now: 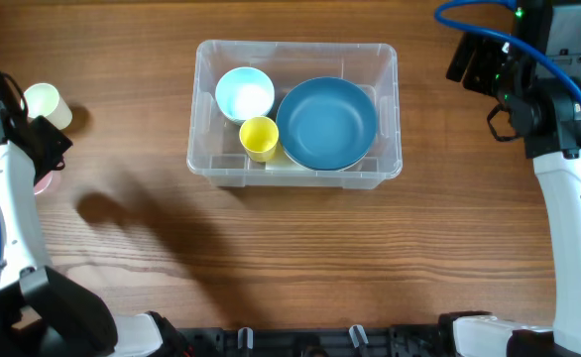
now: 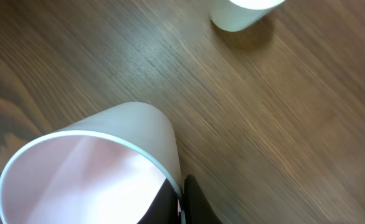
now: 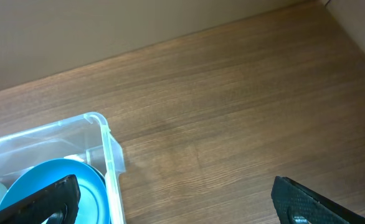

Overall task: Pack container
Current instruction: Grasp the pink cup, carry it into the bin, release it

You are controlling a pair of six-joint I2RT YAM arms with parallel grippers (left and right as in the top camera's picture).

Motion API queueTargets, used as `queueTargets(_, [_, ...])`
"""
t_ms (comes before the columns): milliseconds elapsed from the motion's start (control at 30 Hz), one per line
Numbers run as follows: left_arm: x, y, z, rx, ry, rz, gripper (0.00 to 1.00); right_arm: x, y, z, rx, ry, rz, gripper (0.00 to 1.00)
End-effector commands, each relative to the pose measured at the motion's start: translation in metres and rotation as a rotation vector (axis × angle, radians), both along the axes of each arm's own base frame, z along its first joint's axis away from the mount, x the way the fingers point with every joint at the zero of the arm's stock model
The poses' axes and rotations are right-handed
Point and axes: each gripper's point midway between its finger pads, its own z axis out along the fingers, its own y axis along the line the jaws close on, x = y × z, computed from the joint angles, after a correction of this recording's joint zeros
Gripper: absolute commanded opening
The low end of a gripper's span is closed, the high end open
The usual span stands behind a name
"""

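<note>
- Container [image 1: 297, 46] sits mid-bench [image 1: 271, 258], between the two arms, upright and open, no lid in view.
- Packed so far: large blue bowl [image 1: 327, 123] on the right side, small pale-blue bowl [image 1: 244, 92] at back left, and a yellow cup [image 1: 260, 137] in front of the small bowl, touching the big bowl's edge.
- Left to pack, as far as I can see: two cups at far left, one out on the bench and the pink one held up in the left gripper, well apart from the container.
- Pink cup [image 2: 89, 168] fills the left wrist view, mouth toward the camera. From overhead only a sliver shows under the left arm.
- Cream cup [image 1: 48, 104] stands free on the bench just beyond it.
- Left tool [image 2: 179, 202]: dark finger material shows on both sides of the pink cup's wall, so I read it as clamped on the rim. Tips are mostly cut off, so confidence is medium.
- Right tool [image 3: 175, 186]: fingers spread wide, nothing between them, hanging over bare bench beside the container's right corner.
- Judgement: task is past halfway, with three items in and two cups remaining. Free floor remains at front left and around the yellow cup. It's tight but looks workable, and nesting the cups would help.
</note>
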Motion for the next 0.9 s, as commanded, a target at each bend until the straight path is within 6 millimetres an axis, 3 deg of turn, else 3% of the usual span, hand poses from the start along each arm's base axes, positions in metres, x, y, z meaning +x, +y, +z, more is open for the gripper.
queueTargets(0, [0.009, -0.027, 0.017, -0.111, -0.112, -0.05, 0.04, 0.004, -0.002, 0.002, -0.006, -0.006, -0.013, 1.0])
queueTargets(200, [0.01, -0.043, 0.045, -0.119, -0.203, -0.095, 0.04, 0.004, -0.002, 0.002, -0.006, -0.006, -0.013, 1.0])
queueTargets(333, [0.015, -0.075, 0.071, -0.11, -0.278, -0.186, 0.04, 0.004, -0.002, 0.002, -0.006, -0.006, -0.013, 1.0])
queueTargets(467, [0.022, -0.129, 0.089, -0.11, -0.32, -0.343, 0.04, 0.004, -0.002, 0.002, -0.006, -0.006, -0.013, 1.0])
queueTargets(633, [0.027, -0.209, 0.092, -0.154, -0.321, -0.555, 0.04, 0.004, -0.002, 0.002, -0.007, -0.006, -0.013, 1.0])
queueTargets(667, [0.027, -0.235, 0.093, -0.164, -0.328, -0.63, 0.04, 0.004, -0.002, 0.002, -0.006, -0.006, -0.013, 1.0])
queueTargets(800, [0.019, -0.301, 0.099, -0.188, -0.349, -0.819, 0.04, 0.004, -0.002, 0.002, -0.006, -0.006, -0.013, 0.99])
queueTargets(867, [0.012, -0.324, 0.1, -0.184, -0.353, -0.885, 0.04, 0.004, -0.002, 0.002, -0.007, -0.006, -0.013, 1.0])
